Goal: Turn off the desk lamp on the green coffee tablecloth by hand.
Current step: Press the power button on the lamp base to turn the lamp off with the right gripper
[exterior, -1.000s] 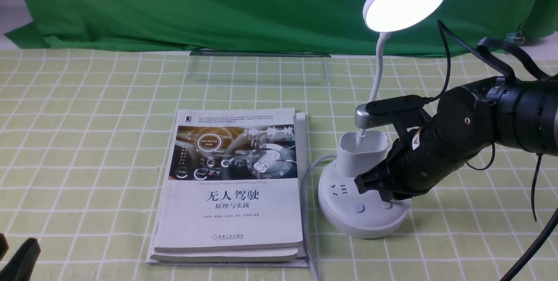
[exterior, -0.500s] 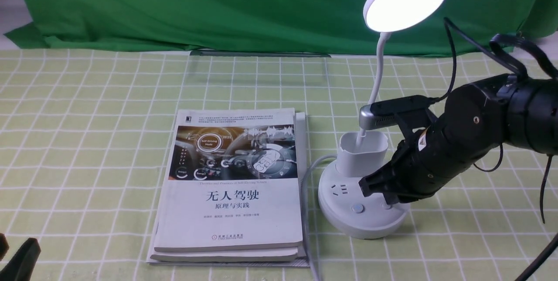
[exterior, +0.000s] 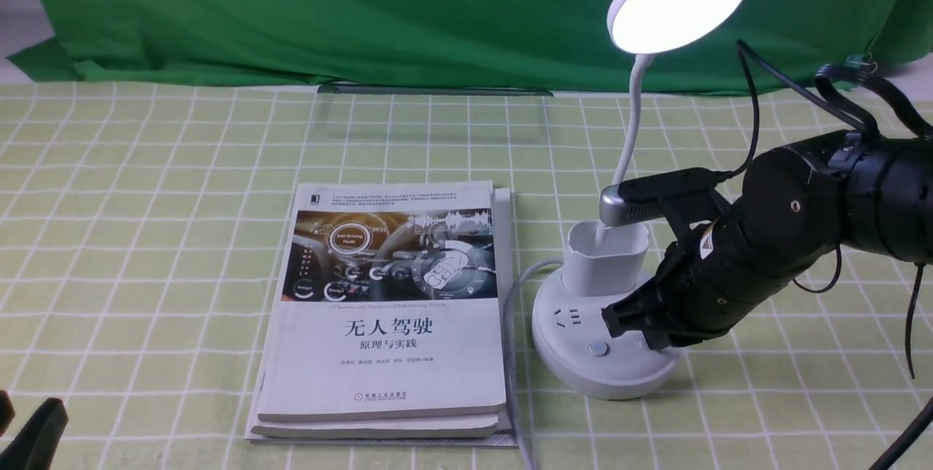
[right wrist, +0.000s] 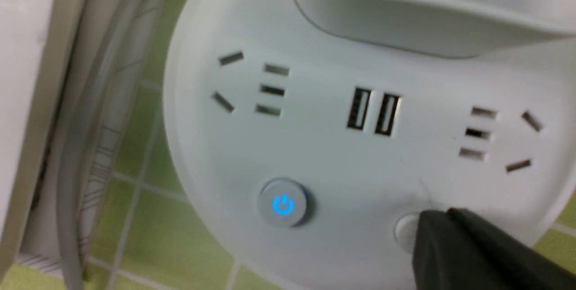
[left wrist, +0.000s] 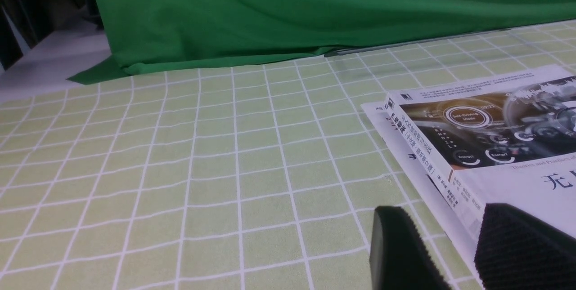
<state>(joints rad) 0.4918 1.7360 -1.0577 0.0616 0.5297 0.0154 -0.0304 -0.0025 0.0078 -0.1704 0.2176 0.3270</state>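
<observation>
The white desk lamp (exterior: 634,127) stands on the green coffee tablecloth (exterior: 146,237), and its disc head (exterior: 678,0) glows. On its round base (exterior: 576,371) sits a cup-like holder (exterior: 605,259). My right gripper (exterior: 645,339) reaches over the base from the right. In the right wrist view the right gripper (right wrist: 438,220) is shut, its tips resting on the edge of a plain white button (right wrist: 405,231). The other button (right wrist: 283,203) shows a blue power sign. My left gripper (left wrist: 450,236) hangs open and empty low at the near left, beside the book.
A stack of books (exterior: 386,310) lies just left of the lamp base, with the lamp's grey cord (exterior: 510,353) running between them. A dark green backdrop cloth (exterior: 328,11) hangs at the far edge. The right arm's black cables (exterior: 751,106) loop beside the lamp neck.
My right arm has shifted slightly over the lamp base. The lamp head stays lit. The left gripper has not moved.
</observation>
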